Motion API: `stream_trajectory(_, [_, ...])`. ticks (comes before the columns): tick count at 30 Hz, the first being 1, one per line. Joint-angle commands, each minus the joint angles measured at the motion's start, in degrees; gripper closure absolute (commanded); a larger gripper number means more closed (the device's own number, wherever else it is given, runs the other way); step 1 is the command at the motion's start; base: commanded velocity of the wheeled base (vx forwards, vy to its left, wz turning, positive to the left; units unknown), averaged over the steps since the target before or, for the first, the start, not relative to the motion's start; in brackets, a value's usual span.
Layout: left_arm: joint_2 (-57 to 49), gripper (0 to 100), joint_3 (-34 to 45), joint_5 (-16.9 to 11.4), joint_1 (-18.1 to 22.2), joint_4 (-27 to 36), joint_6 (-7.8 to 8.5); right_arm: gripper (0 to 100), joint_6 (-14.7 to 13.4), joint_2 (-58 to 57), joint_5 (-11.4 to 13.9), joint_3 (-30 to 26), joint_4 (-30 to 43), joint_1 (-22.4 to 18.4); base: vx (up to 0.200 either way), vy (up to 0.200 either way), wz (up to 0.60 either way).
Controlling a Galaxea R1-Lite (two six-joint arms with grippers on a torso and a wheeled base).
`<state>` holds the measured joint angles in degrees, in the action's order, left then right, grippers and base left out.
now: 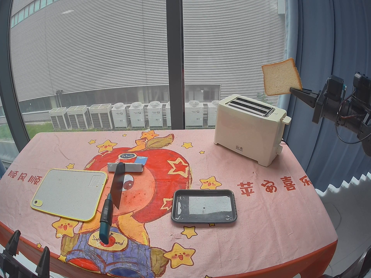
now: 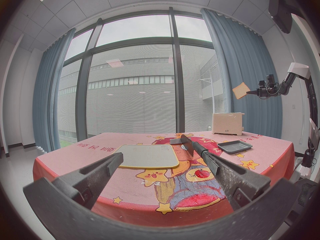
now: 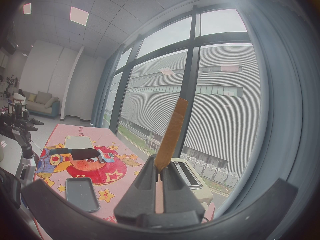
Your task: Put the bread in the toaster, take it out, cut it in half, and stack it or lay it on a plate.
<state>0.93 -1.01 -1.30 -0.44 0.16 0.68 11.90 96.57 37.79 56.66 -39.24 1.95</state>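
Observation:
A slice of bread (image 1: 281, 76) hangs in the air, up and to the right of the cream toaster (image 1: 249, 127), whose two top slots are empty. My right gripper (image 1: 300, 92) is shut on the slice's lower right corner; in the right wrist view the bread (image 3: 171, 134) stands edge-on between the closed fingers (image 3: 146, 180), above the toaster (image 3: 191, 177). My left gripper (image 2: 163, 170) is open and holds nothing, low at the table's near left corner (image 1: 27, 253). A knife (image 1: 111, 201) lies between the cutting board (image 1: 69, 193) and the black tray (image 1: 204, 206).
The table wears a pink cartoon cloth (image 1: 270, 221). A small grey knife rest (image 1: 125, 167) lies under the blade's tip. A window stands just behind the table, and a blue curtain (image 1: 328, 39) hangs at the right, behind my right arm.

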Motion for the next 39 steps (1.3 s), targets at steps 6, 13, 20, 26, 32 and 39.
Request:
stream_trajectory(6, [-0.9, 0, 1.0, 0.0, 0.0, 0.0, 0.02, 100, 0.1, 4.7, 3.8, 4.5, 0.0, -2.6, 0.0, 0.0, 0.0])
stream_trajectory(13, [-0.9, 0, 1.0, 0.0, 0.0, 0.0, -0.07, 100, 0.1, 6.4, 5.4, 10.3, 2.8, -3.1, 0.0, 0.0, 0.0])
stream_trajectory(20, [-0.9, 0, 1.0, 0.0, 0.0, 0.0, -0.07, 100, 3.3, 8.2, 5.4, 14.2, 8.7, -3.2, 0.0, 0.0, 0.0])
stream_trajectory(26, [-0.9, 0, 1.0, 0.1, 0.0, 0.0, -0.16, 100, 5.5, 10.9, 5.4, 13.9, 8.7, -3.3, 0.0, 0.0, 0.0])
stream_trajectory(32, [-0.9, 0, 1.0, 0.1, 0.0, 0.0, -0.07, 100, 5.8, 13.3, 5.4, 14.6, 8.7, -3.3, 0.0, 0.0, 0.0])
stream_trajectory(39, [-0.9, 0, 1.0, 0.0, 0.0, 0.0, -0.16, 100, 5.9, 15.6, 5.4, 15.4, 8.8, -3.7, 0.0, 0.0, 0.0])
